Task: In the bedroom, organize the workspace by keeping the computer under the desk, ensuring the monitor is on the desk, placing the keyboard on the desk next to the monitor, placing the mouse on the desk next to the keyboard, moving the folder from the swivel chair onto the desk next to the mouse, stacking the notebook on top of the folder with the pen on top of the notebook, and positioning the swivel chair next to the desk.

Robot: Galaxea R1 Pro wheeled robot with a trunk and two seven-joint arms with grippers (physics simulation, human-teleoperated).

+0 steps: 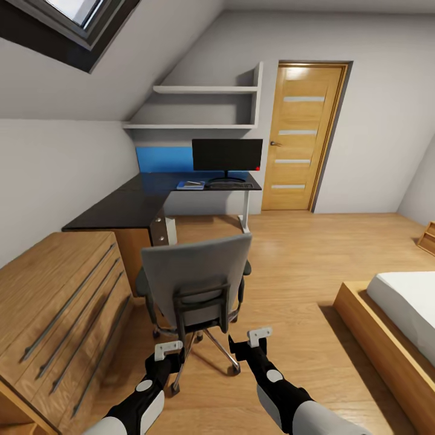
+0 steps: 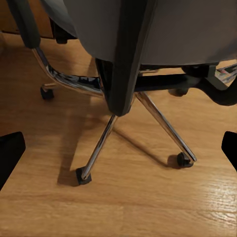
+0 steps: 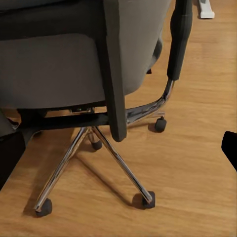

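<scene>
The grey swivel chair (image 1: 196, 278) stands mid-floor with its backrest towards me, hiding its seat. Its chrome star base (image 2: 103, 140) and casters (image 3: 147, 199) show close up in both wrist views. My left gripper (image 1: 168, 350) and right gripper (image 1: 259, 335) hover open just behind the chair, touching nothing. On the far end of the black L-shaped desk (image 1: 121, 208) stand the monitor (image 1: 227, 155) and the keyboard (image 1: 231, 185). Left of the keyboard lies the blue folder (image 1: 190, 185), with something dark on it too small to name. The computer, mouse, notebook and pen are out of view or too small to tell.
A light wooden drawer unit (image 1: 54, 302) stands close on the left. A bed (image 1: 399, 314) is at the right. A wooden door (image 1: 302, 139) and wall shelves (image 1: 205, 90) are at the back, with a blue panel (image 1: 163, 159) behind the desk. Open wooden floor (image 1: 302, 254) lies between chair and bed.
</scene>
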